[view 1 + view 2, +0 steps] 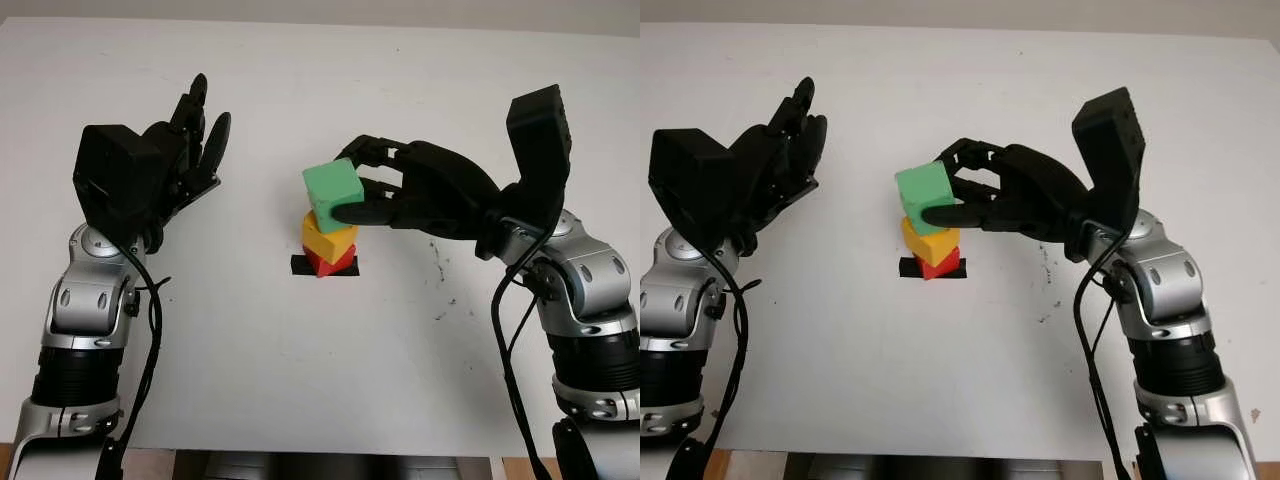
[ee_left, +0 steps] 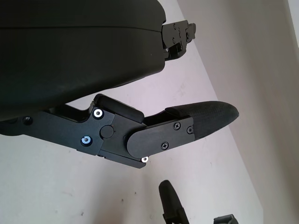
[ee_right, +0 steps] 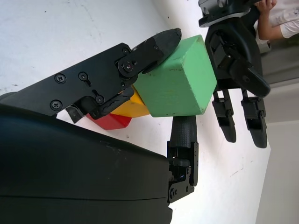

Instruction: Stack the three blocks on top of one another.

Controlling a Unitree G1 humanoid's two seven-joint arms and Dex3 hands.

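My right hand (image 1: 375, 190) is clamped on the green block (image 1: 333, 193), sitting tilted atop the yellow block (image 1: 329, 238) mid-tabletop; letting go crooked could topple it. Left hand (image 1: 190, 150) open.

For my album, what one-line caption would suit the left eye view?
Right hand places the green block atop yellow block and red block; left hand open, raised aside.
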